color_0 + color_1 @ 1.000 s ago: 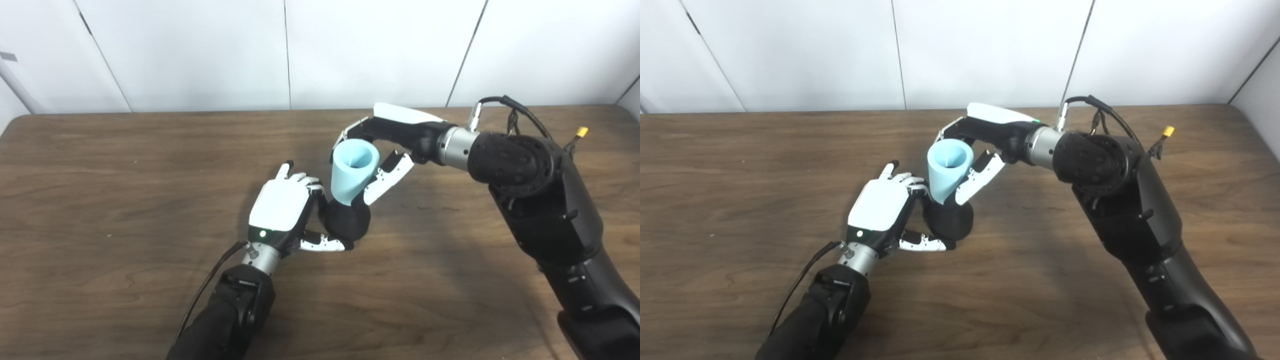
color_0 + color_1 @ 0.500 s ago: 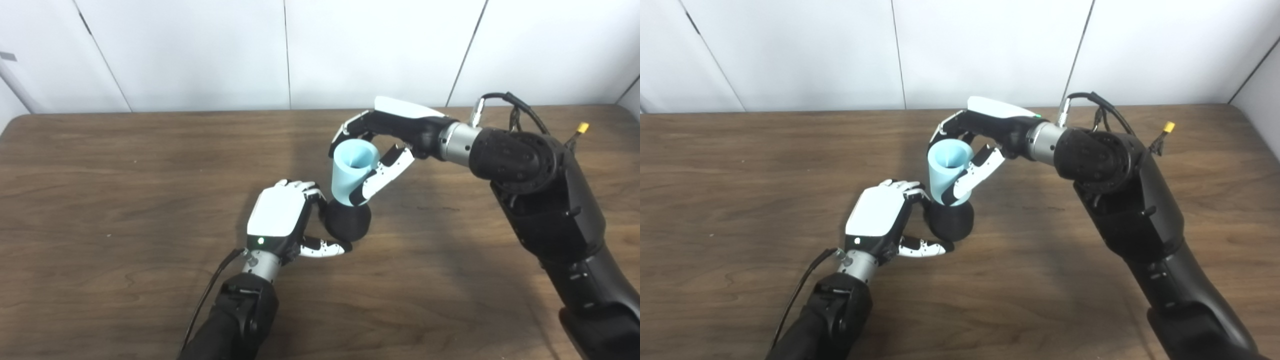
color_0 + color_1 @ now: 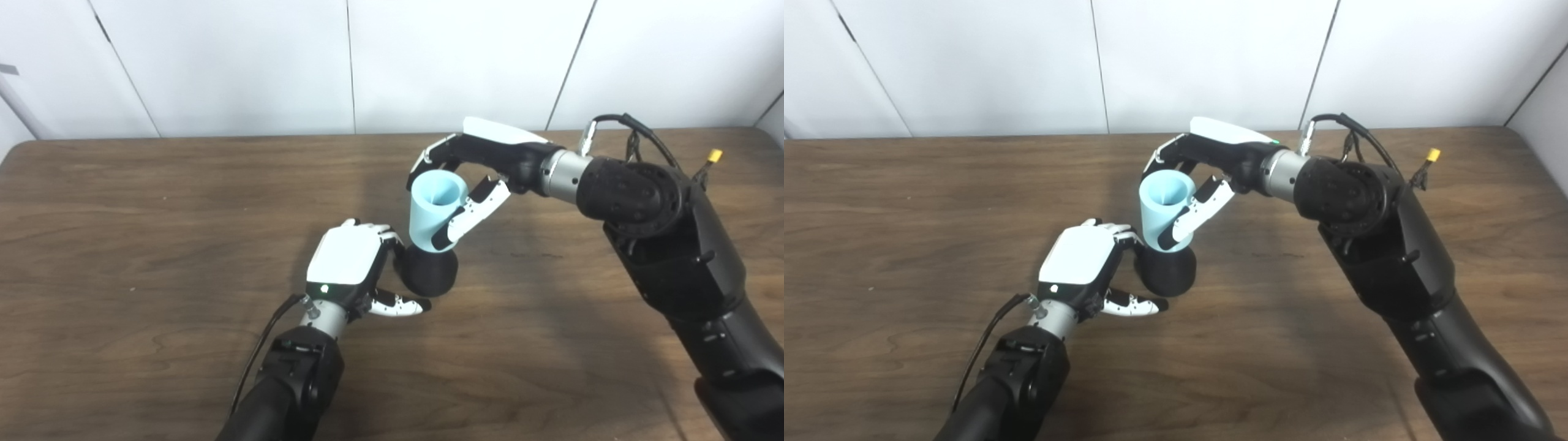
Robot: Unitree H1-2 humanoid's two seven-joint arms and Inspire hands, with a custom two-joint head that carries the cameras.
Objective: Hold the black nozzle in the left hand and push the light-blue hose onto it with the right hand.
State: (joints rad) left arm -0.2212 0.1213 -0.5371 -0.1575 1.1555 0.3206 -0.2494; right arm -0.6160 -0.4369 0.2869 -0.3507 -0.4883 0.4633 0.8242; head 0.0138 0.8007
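The black nozzle [image 3: 429, 274] stands upright on the wooden table [image 3: 153, 245], near the middle. The light-blue hose [image 3: 431, 211], a short wide tube with its open mouth facing up, sits with its lower end on the nozzle's top. My right hand [image 3: 474, 177] is shut on the hose, with fingers curled behind the rim and the thumb lying down its front. My left hand [image 3: 349, 263] cups the nozzle from the left. Its fingers are pressed to the nozzle's upper left side and its thumb reaches along the table by the base.
A white panelled wall [image 3: 349, 61] rises behind the table's far edge. My right arm [image 3: 661, 245] slants across the right side of the table. A cable with a yellow connector [image 3: 712, 157] hangs by its elbow.
The nozzle and hose have gone from tilted to upright, with the nozzle base now on the table. My left hand's raised finger has curled in. My right hand has shifted slightly up and right.
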